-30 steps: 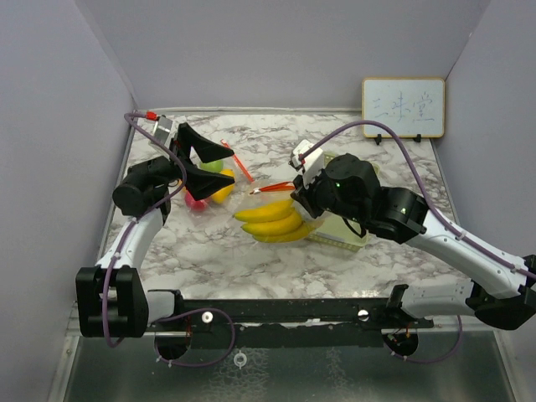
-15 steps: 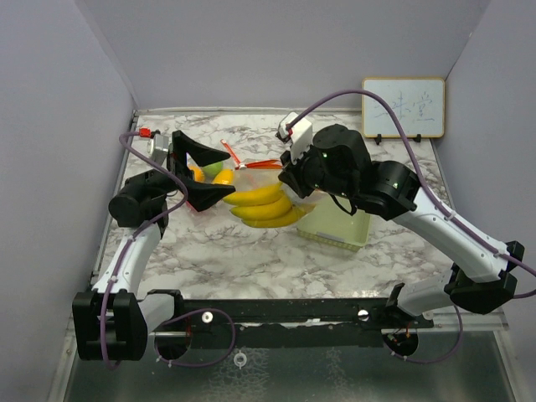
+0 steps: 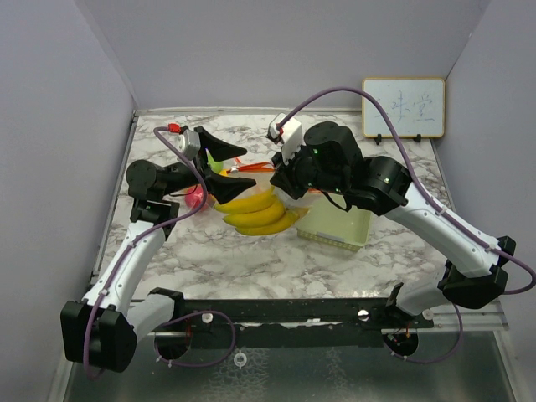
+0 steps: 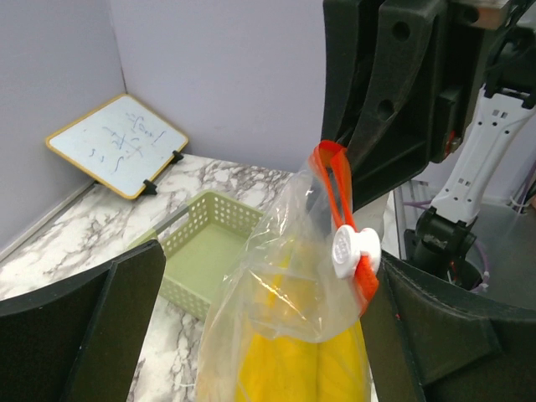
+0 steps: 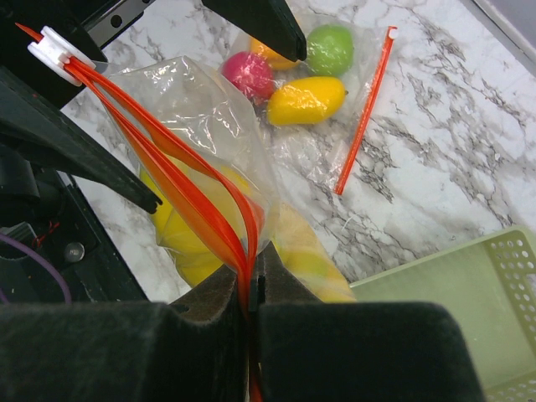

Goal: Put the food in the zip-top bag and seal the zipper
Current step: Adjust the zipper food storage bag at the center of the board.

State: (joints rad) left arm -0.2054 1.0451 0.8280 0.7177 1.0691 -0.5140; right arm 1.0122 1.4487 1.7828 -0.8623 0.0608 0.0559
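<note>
A clear zip-top bag (image 4: 276, 251) with an orange zipper hangs in the air with yellow bananas (image 3: 255, 215) inside. My right gripper (image 5: 251, 295) is shut on one end of the zipper strip (image 5: 193, 180). My left gripper (image 3: 230, 166) stands open with its fingers on either side of the other end, where the white slider (image 4: 350, 249) sits close to the right finger (image 4: 452, 335). On the table lies a second clear bag holding a pink fruit (image 5: 249, 74), a green apple (image 5: 328, 48), a yellow fruit (image 5: 306, 99) and an orange, partly hidden.
The pale green mesh tray (image 3: 342, 228) stands on the marble table under the right arm. A small whiteboard (image 3: 403, 107) leans at the back right wall. The second bag's orange zipper (image 5: 362, 109) lies across the marble beside the fruits.
My right gripper has lifted the bag of bananas and carried it left and farther back. The left gripper has swung right and now straddles the bag's slider end.
</note>
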